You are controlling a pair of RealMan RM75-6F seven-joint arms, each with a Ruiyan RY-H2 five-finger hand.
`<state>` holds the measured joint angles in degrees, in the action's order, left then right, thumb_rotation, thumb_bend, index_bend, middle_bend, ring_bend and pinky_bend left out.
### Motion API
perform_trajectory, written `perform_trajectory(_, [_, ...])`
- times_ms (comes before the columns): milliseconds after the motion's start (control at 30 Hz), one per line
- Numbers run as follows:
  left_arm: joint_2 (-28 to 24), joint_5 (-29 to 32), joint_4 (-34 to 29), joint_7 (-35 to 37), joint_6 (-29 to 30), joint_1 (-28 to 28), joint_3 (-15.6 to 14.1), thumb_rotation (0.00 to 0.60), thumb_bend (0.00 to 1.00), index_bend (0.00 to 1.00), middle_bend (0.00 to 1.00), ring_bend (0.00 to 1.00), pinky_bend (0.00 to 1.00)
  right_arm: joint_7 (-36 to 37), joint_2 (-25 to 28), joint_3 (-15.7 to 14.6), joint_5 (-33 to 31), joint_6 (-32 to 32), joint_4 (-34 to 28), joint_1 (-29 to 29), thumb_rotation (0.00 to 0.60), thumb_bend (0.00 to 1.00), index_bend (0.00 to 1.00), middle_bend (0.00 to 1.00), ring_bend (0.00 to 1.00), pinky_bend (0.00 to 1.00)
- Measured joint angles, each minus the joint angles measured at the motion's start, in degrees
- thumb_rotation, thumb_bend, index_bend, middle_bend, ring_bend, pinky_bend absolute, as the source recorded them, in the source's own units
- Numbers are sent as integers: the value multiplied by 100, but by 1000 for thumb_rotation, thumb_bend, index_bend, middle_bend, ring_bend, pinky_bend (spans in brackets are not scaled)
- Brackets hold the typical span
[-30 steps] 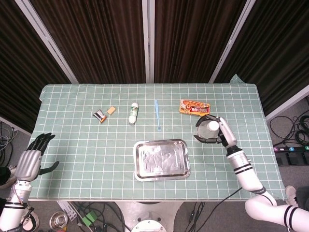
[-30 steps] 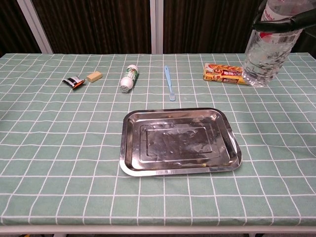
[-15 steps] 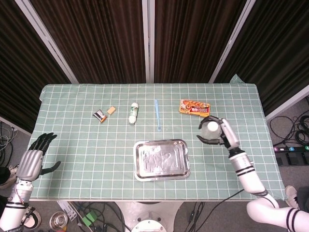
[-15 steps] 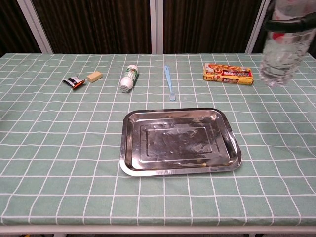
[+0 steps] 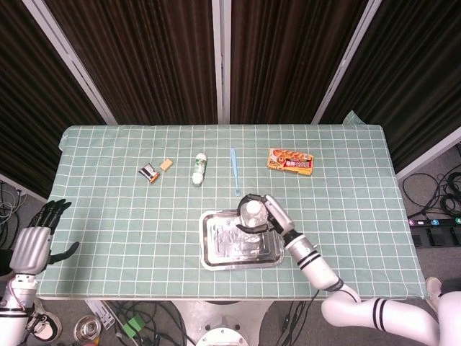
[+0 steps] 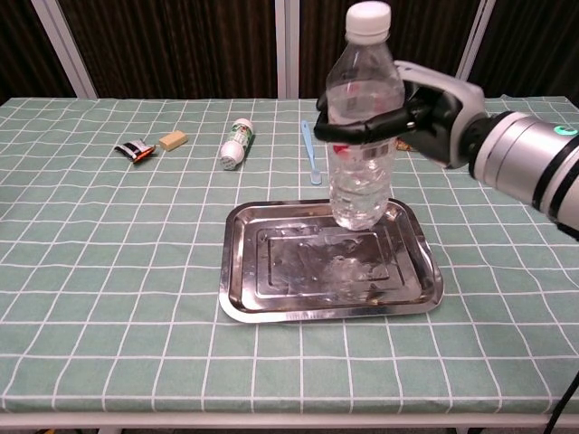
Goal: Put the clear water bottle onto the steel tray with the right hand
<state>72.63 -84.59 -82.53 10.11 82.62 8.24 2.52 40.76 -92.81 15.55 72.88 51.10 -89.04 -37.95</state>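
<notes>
- Head view: our right hand (image 5: 268,216) grips the clear plastic water bottle with a white cap (image 5: 251,215) over the far right part of the rectangular steel tray (image 5: 216,249). We judge the bottle should come straight down, upright, onto the flat floor of the tray, away from the raised rim, before we loosen our fingers.
- Head view: our left hand (image 5: 30,244) hangs open and empty, well left of the tray, off the table edge.
- Chest view: the bottle (image 6: 364,127) stands upright in the right hand (image 6: 425,108), its base low over the tray (image 6: 271,280); we cannot tell whether it touches.
- Chest view: beyond the tray lie a light blue toothbrush (image 6: 310,154), a white tube with green print (image 6: 237,145), a tan block (image 6: 173,139) and a small dark wrapped packet (image 6: 136,149). None blocks the descent.
</notes>
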Motion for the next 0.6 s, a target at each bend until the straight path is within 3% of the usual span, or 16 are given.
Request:
perform_trajectory(267, [44, 29, 154, 148, -11, -22, 17, 600, 256, 163, 180, 87, 188, 446, -397, -143, 124, -161, 463, -66, 600, 130, 639, 513, 336, 359])
perform_trajectory(600, [128, 36, 289, 265, -50, -22, 32, 600, 257, 163, 180, 87, 189, 857, -264, -420, 632, -252, 729, -36, 600, 27, 560, 437, 250, 291])
